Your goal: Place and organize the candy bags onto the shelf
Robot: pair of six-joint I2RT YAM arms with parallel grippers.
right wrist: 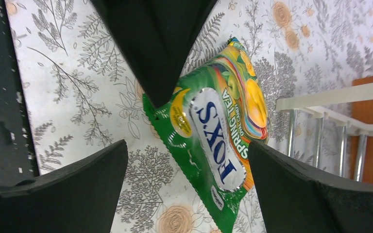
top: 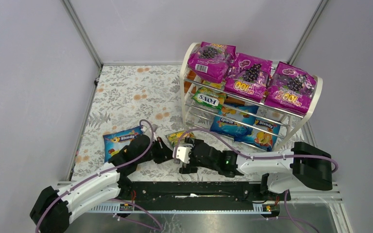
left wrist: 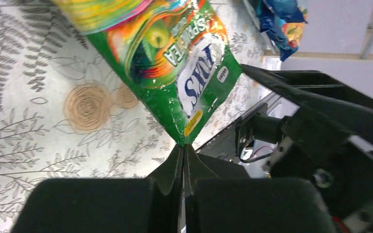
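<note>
A green-yellow FOX'S bag (top: 177, 138) is held up over the flowered cloth in front of the shelf (top: 188, 77). My left gripper (top: 167, 148) is shut on the bag's corner (left wrist: 182, 141); the bag (left wrist: 175, 58) stretches away from the jaws. My right gripper (top: 185, 156) is open just beside it, its fingers (right wrist: 77, 179) standing either side of the bag (right wrist: 213, 136) without touching. The left gripper's fingers (right wrist: 150, 43) show pinching the bag's edge. A blue Slendy bag (top: 121, 141) lies on the cloth under the left arm. Three magenta bags (top: 248, 75) sit on the shelf's top tier.
The shelf's middle tier holds a FOX'S bag (top: 208, 100), the lower tier blue Slendy bags (top: 245, 127). A shelf leg and rail (right wrist: 320, 104) stand close to the right of the right gripper. The right arm (left wrist: 320, 126) crowds the left gripper's right side.
</note>
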